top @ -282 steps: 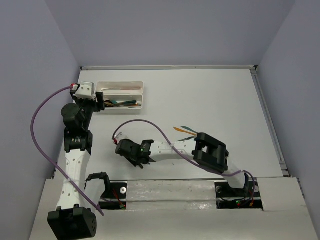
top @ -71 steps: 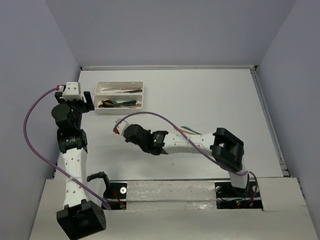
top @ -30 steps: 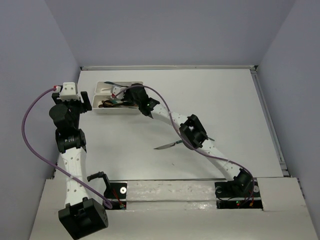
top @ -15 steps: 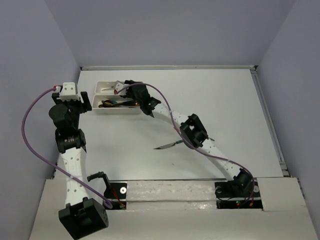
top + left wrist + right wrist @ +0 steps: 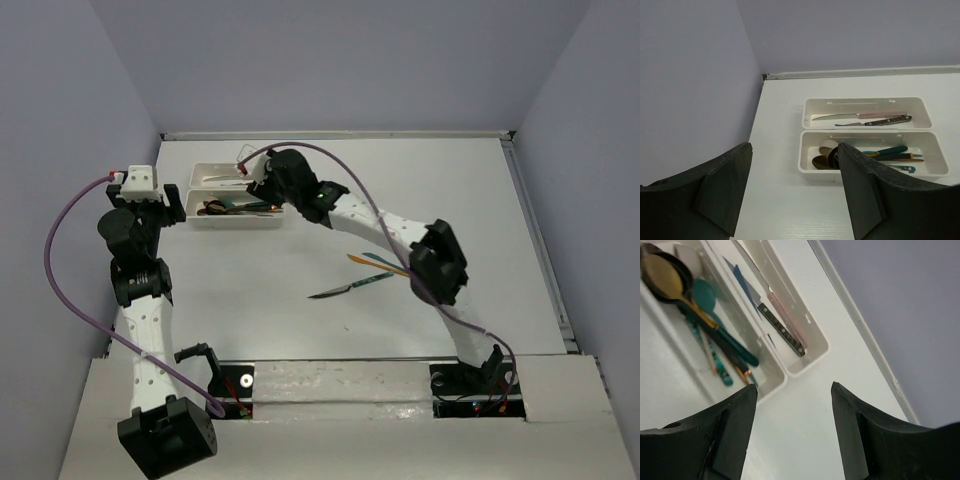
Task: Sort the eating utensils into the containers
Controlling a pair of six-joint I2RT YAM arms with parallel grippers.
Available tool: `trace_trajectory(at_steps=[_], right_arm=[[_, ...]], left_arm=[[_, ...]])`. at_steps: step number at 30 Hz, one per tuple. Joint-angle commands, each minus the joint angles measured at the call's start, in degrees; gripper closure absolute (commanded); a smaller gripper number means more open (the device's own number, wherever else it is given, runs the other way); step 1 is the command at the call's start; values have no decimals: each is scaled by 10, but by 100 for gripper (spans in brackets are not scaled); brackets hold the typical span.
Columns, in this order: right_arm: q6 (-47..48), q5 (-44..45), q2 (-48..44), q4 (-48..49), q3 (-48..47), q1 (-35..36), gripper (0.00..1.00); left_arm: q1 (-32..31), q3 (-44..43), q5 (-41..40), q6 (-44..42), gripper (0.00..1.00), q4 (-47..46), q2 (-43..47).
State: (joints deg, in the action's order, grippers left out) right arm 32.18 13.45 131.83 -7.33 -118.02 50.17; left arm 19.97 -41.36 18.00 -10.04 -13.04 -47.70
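White table (image 5: 450, 200), lavender walls (image 5: 350, 60) close around. Sorted by type: far tray (image 5: 920, 102) holds knives (image 5: 880, 120), near tray (image 5: 940, 150) holds spoons (image 5: 827, 161). Over trays, right gripper (image 5: 794, 405) fingers spread, empty; at trays' left end, left gripper (image 5: 795, 150) likewise spread, seemingly parked out of way. Mid-table, loose knife (image 5: 335, 292) and orange-handled utensil (image 5: 365, 262) lie unsorted

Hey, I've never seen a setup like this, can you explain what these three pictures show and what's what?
These are two robot arms bolted at the near edge of a table, each ending in a two-finger gripper. One picture looks down from above; the other two come from a camera on each wrist. The left gripper and the right gripper are open and hold nothing. Two white trays sit side by side: the far tray holds knives, the near tray spoons. A few loose utensils lie on the table.
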Motion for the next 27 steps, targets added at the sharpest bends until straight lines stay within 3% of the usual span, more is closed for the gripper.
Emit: trace_trajectory(at_steps=[1, 3, 7, 11, 19, 27], right_arm=[[-129, -54, -205, -164, 141, 7, 33], [-123, -88, -274, -228, 209, 7, 32], [-96, -172, -301, -354, 306, 7, 30], [-101, -105, -267, -451, 311, 7, 34], [-56, -53, -273, -395, 429, -4, 34], [-47, -82, -262, -349, 469, -4, 35]], left_arm=[[2, -1, 21, -1, 19, -21, 16], [2, -1, 24, 1, 20, -21, 16], [2, -1, 40, 6, 20, -20, 20], [2, 0, 42, 6, 19, -20, 24], [2, 3, 51, 10, 20, -23, 26], [2, 3, 49, 9, 19, -23, 27]])
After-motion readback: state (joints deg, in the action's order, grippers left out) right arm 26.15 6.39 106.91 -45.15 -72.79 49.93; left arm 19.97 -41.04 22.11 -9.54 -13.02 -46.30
